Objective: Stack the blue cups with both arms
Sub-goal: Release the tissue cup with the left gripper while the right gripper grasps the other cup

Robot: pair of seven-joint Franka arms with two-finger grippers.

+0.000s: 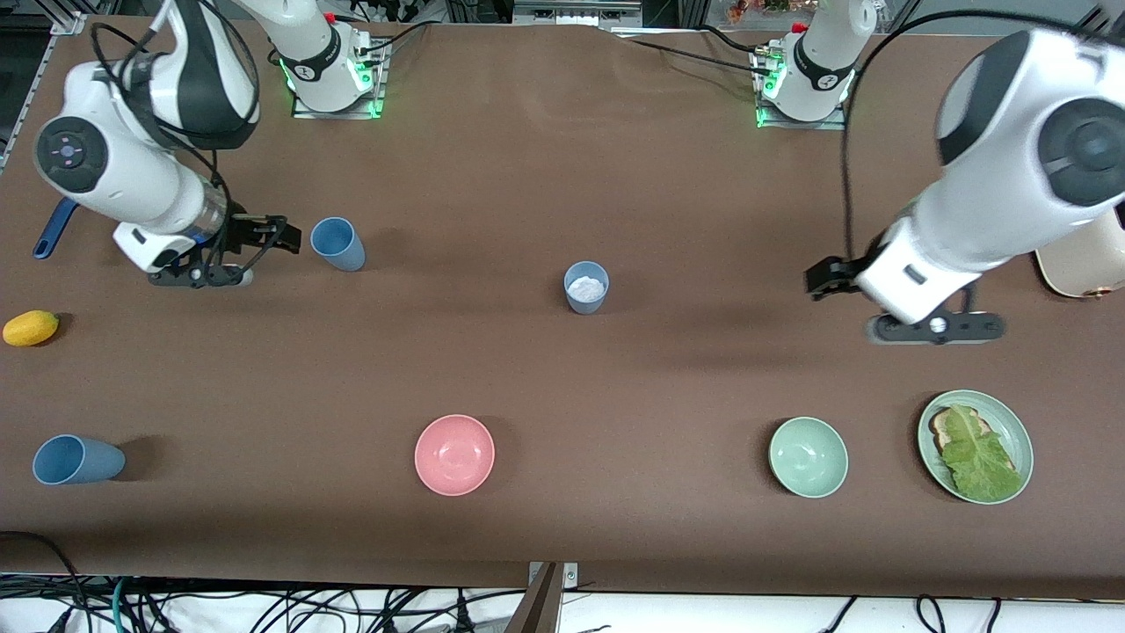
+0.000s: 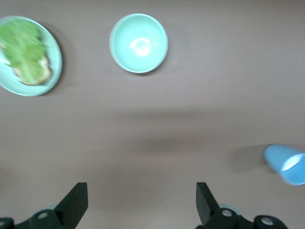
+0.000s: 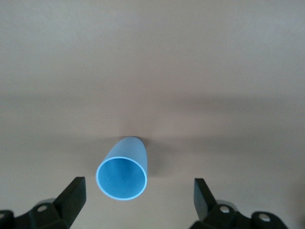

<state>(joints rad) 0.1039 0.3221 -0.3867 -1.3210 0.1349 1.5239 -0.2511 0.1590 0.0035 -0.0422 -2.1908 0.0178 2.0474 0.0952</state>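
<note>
Three blue cups show on the brown table. One blue cup (image 1: 337,243) (image 3: 122,171) stands just beside my right gripper (image 1: 283,236) (image 3: 138,196), which is open; the cup's mouth sits just ahead of the gap between the fingers, not inside it. A paler cup (image 1: 586,287) (image 2: 286,163) with something white in it stands mid-table. A third cup (image 1: 77,460) stands near the front edge at the right arm's end. My left gripper (image 1: 822,280) (image 2: 140,201) is open over bare table toward the left arm's end, holding nothing.
A pink bowl (image 1: 454,454), a pale green bowl (image 1: 808,456) (image 2: 138,43) and a green plate (image 1: 1018,432) (image 2: 54,67) with bread and lettuce line the front. A yellow fruit (image 1: 31,327) and a blue handle (image 1: 53,230) lie at the right arm's end. A cream object (image 1: 1085,264) sits at the left arm's end.
</note>
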